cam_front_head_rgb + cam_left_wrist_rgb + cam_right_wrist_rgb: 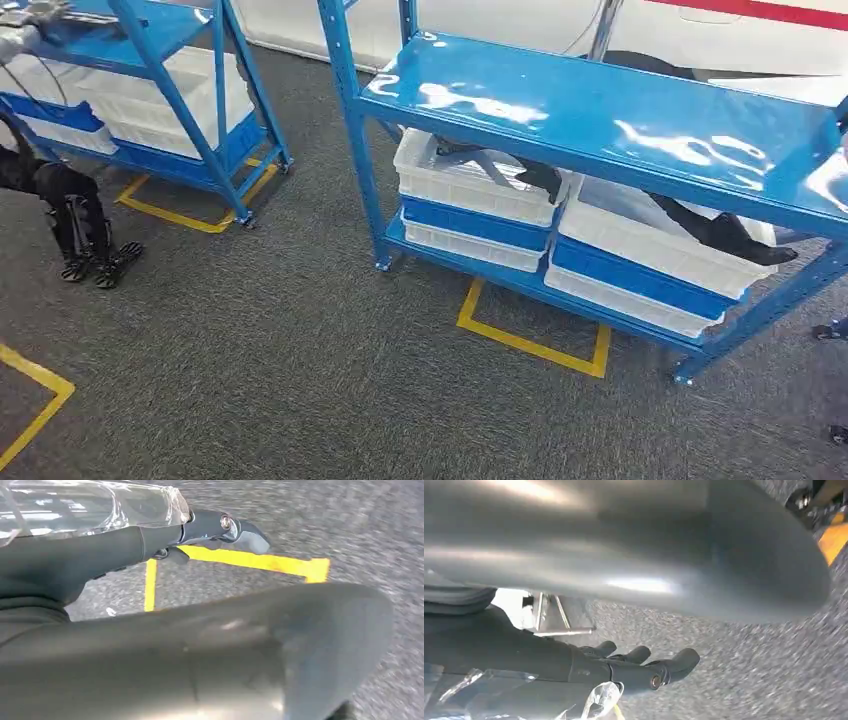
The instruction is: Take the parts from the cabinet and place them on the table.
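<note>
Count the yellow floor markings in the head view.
3: one under the near rack, one under the far-left rack, one at the lower left corner. The racks may hide others.

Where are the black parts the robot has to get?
In the head view, the black parts lie in the white bins on the bottom shelf of the right-hand blue cabinet, just above the yellow floor tape.

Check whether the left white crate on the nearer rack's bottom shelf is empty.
Not empty: dark parts lie in the left white crate and stick up above its rim, under the blue rack shelf.
</note>
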Robot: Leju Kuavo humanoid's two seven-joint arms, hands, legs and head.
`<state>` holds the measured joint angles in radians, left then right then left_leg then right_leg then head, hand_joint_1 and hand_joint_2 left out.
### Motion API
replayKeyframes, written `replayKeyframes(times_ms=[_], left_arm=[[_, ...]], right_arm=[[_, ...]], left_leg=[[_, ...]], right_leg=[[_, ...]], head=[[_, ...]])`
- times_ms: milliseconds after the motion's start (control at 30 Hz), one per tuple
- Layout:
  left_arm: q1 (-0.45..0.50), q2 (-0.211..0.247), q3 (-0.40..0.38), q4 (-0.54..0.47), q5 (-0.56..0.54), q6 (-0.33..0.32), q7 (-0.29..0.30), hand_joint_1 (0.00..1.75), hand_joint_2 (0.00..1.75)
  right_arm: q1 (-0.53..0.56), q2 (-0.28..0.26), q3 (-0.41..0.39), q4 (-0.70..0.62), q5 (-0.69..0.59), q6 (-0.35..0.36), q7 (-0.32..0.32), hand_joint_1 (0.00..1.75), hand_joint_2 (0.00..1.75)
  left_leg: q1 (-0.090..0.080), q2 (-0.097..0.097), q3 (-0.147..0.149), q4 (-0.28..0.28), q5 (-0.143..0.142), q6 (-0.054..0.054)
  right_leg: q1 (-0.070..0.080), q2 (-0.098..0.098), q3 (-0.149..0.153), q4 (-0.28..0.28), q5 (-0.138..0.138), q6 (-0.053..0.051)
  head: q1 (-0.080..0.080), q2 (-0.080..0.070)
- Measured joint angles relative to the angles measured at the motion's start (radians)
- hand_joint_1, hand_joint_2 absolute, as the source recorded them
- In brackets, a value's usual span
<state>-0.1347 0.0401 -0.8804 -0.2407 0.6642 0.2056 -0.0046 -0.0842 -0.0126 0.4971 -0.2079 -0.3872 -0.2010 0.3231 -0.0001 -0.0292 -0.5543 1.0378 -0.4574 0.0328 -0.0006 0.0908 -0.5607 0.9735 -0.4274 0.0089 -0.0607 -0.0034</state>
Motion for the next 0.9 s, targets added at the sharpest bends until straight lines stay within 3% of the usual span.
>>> replayKeyframes(times_ms=[33, 67, 167, 200, 233, 267, 333, 367, 400, 433, 467, 500, 533, 567, 600, 667, 700, 733, 767, 833, 867, 900], left_arm=[[0.001, 0.002, 0.000, 0.000, 0.000, 0.001, 0.000, 0.00, 0.00], [0.001, 0.002, 0.000, 0.000, 0.000, 0.001, -0.001, 0.00, 0.00], [-0.006, 0.002, -0.002, 0.000, -0.003, 0.003, -0.002, 0.00, 0.00], [-0.009, -0.001, -0.004, 0.000, -0.006, 0.003, -0.002, 0.00, 0.00], [-0.012, 0.000, -0.007, 0.000, -0.011, 0.003, -0.002, 0.00, 0.00], [-0.012, 0.000, -0.009, 0.000, -0.014, 0.006, -0.003, 0.00, 0.00], [-0.006, 0.000, -0.015, 0.000, -0.015, 0.006, -0.003, 0.00, 0.00], [-0.005, 0.000, -0.017, 0.000, -0.014, 0.006, -0.003, 0.00, 0.00], [-0.005, 0.000, -0.018, 0.000, -0.014, 0.006, -0.003, 0.00, 0.00], [-0.006, 0.000, -0.018, 0.000, -0.014, 0.006, -0.003, 0.00, 0.00], [-0.007, 0.000, -0.019, 0.000, -0.014, 0.006, -0.003, 0.00, 0.00], [-0.007, 0.000, -0.020, 0.000, -0.014, 0.006, -0.003, 0.00, 0.00], [-0.008, 0.000, -0.022, 0.000, -0.014, 0.006, -0.003, 0.00, 0.00], [-0.008, 0.001, -0.023, 0.000, -0.014, 0.006, -0.003, 0.00, 0.00], [-0.010, 0.001, -0.023, 0.000, -0.013, 0.006, -0.003, 0.00, 0.00], [-0.016, 0.001, -0.024, 0.000, -0.013, 0.006, -0.003, 0.00, 0.00], [-0.018, 0.001, -0.024, 0.000, -0.013, 0.006, -0.003, 0.00, 0.00], [-0.018, 0.001, -0.024, 0.000, -0.013, 0.006, -0.003, 0.00, 0.00], [-0.016, 0.001, -0.024, 0.000, -0.013, 0.006, -0.003, 0.00, 0.00], [-0.010, 0.000, -0.025, 0.000, -0.013, 0.005, -0.003, 0.00, 0.00], [-0.008, 0.000, -0.026, 0.000, -0.013, 0.005, -0.003, 0.00, 0.00], [-0.005, 0.001, -0.026, 0.000, -0.013, 0.005, -0.003, 0.00, 0.00]], right_arm=[[-0.001, 0.003, 0.000, 0.000, 0.000, 0.000, 0.000, 0.00, 0.00], [-0.004, 0.002, 0.001, 0.000, 0.000, 0.000, 0.000, 0.00, 0.00], [0.001, 0.003, 0.004, 0.000, -0.001, -0.001, -0.003, 0.00, 0.00], [0.002, -0.003, 0.005, 0.000, -0.002, -0.002, -0.004, 0.00, 0.00], [0.002, -0.002, 0.006, 0.000, -0.002, -0.002, -0.005, 0.00, 0.00], [0.000, -0.002, 0.008, 0.000, -0.002, -0.002, -0.007, 0.00, 0.00], [-0.002, -0.002, 0.010, 0.000, -0.003, -0.002, -0.009, 0.00, 0.00], [-0.002, -0.002, 0.012, 0.000, -0.003, -0.002, -0.011, 0.00, 0.00], [-0.001, -0.002, 0.013, 0.000, -0.003, -0.002, -0.011, 0.00, 0.00], [-0.001, -0.002, 0.014, 0.000, -0.003, -0.002, -0.011, 0.00, 0.00], [-0.001, -0.004, 0.014, 0.000, -0.003, -0.002, -0.011, 0.00, 0.00], [-0.001, -0.005, 0.014, 0.000, -0.003, -0.002, -0.011, 0.00, 0.00], [-0.002, -0.006, 0.014, 0.000, -0.004, -0.002, -0.011, 0.00, 0.00], [-0.005, -0.005, 0.014, 0.000, -0.006, -0.002, -0.011, 0.00, 0.00], [-0.006, -0.005, 0.014, 0.000, -0.008, -0.002, -0.011, 0.00, 0.00], [-0.001, -0.006, 0.015, 0.000, -0.010, -0.002, -0.013, 0.00, 0.00], [-0.001, -0.006, 0.015, 0.000, -0.010, -0.002, -0.013, 0.00, 0.00], [-0.001, -0.006, 0.015, 0.000, -0.010, -0.002, -0.014, 0.00, 0.00], [-0.004, -0.008, 0.016, 0.000, -0.010, -0.002, -0.013, 0.00, 0.00], [-0.006, -0.007, 0.016, 0.000, -0.011, -0.002, -0.015, 0.00, 0.00], [-0.005, -0.006, 0.016, 0.000, -0.011, -0.002, -0.017, 0.00, 0.00], [-0.003, -0.006, 0.017, 0.000, -0.011, -0.002, -0.019, 0.00, 0.00]], left_leg=[[-0.003, -0.058, 0.024, -0.068, 0.017, 0.009], [-0.006, -0.051, 0.028, -0.076, 0.017, 0.009], [-0.015, -0.019, 0.028, -0.077, 0.018, 0.017], [-0.003, -0.005, 0.030, -0.089, 0.027, 0.025], [-0.004, 0.003, 0.033, -0.094, 0.030, 0.029], [-0.004, 0.017, 0.033, -0.094, 0.029, 0.037], [-0.005, 0.047, 0.032, -0.093, 0.028, 0.038], [-0.005, 0.062, 0.031, -0.093, 0.027, 0.038], [-0.004, 0.076, 0.030, -0.093, 0.027, 0.037], [-0.003, 0.089, 0.031, -0.093, 0.026, 0.035], [-0.001, 0.101, 0.033, -0.092, 0.024, 0.032], [0.000, 0.113, 0.037, -0.092, 0.021, 0.028], [-0.004, 0.123, 0.041, -0.090, 0.018, 0.021], [-0.013, 0.133, 0.042, -0.086, 0.011, 0.012], [-0.013, 0.142, 0.045, -0.087, 0.011, 0.007], [-0.009, 0.164, 0.051, -0.090, 0.010, -0.004], [-0.006, 0.163, 0.053, -0.086, 0.005, -0.013], [0.000, 0.113, 0.050, -0.067, -0.011, -0.023], [0.003, 0.076, 0.028, -0.017, -0.048, -0.027], [0.006, 0.046, -0.049, 0.151, -0.131, -0.032], [0.007, 0.041, -0.084, 0.225, -0.152, -0.033], [0.005, 0.040, -0.099, 0.246, -0.145, -0.031]], right_leg=[[-0.002, 0.009, -0.002, 0.000, 0.001, 0.001], [0.006, 0.024, -0.004, 0.002, 0.001, 0.003], [-0.002, 0.052, -0.012, -0.003, 0.007, 0.017], [0.003, 0.054, -0.014, 0.003, 0.005, 0.022], [0.007, -0.004, -0.024, 0.027, -0.014, 0.024], [0.005, -0.051, -0.054, 0.091, -0.061, 0.032], [-0.003, -0.074, -0.127, 0.248, -0.139, 0.042], [-0.006, -0.077, -0.154, 0.308, -0.158, 0.046], [-0.009, -0.078, -0.157, 0.317, -0.151, 0.049], [-0.013, -0.082, -0.135, 0.279, -0.123, 0.052], [-0.014, -0.091, -0.087, 0.193, -0.081, 0.054], [-0.015, -0.111, -0.033, 0.100, -0.043, 0.055], [-0.014, -0.161, 0.017, 0.018, -0.023, 0.054], [-0.007, -0.178, 0.021, 0.000, -0.029, 0.045], [-0.011, -0.157, 0.017, 0.000, -0.026, 0.031], [-0.003, -0.134, 0.012, 0.001, -0.027, 0.019], [-0.009, -0.123, 0.014, -0.003, -0.021, 0.010], [-0.012, -0.114, 0.014, -0.004, -0.019, 0.006], [-0.012, -0.106, 0.012, -0.004, -0.016, 0.000], [-0.008, -0.080, 0.008, -0.004, -0.013, -0.005], [-0.006, -0.067, 0.007, -0.004, -0.012, -0.007], [-0.004, -0.049, 0.006, -0.003, -0.012, -0.006]], head=[[0.000, 0.000], [0.000, 0.000], [0.000, 0.000], [0.000, 0.000], [0.002, 0.000], [0.006, 0.000], [0.007, 0.000], [0.007, 0.000], [0.008, 0.000], [0.008, 0.000], [0.008, 0.000], [0.008, 0.000], [0.009, 0.000], [0.009, 0.000], [0.006, 0.000], [0.005, 0.000], [0.007, 0.000], [0.006, 0.000], [0.005, 0.000], [0.005, 0.000], [0.004, 0.000], [0.004, 0.000]])
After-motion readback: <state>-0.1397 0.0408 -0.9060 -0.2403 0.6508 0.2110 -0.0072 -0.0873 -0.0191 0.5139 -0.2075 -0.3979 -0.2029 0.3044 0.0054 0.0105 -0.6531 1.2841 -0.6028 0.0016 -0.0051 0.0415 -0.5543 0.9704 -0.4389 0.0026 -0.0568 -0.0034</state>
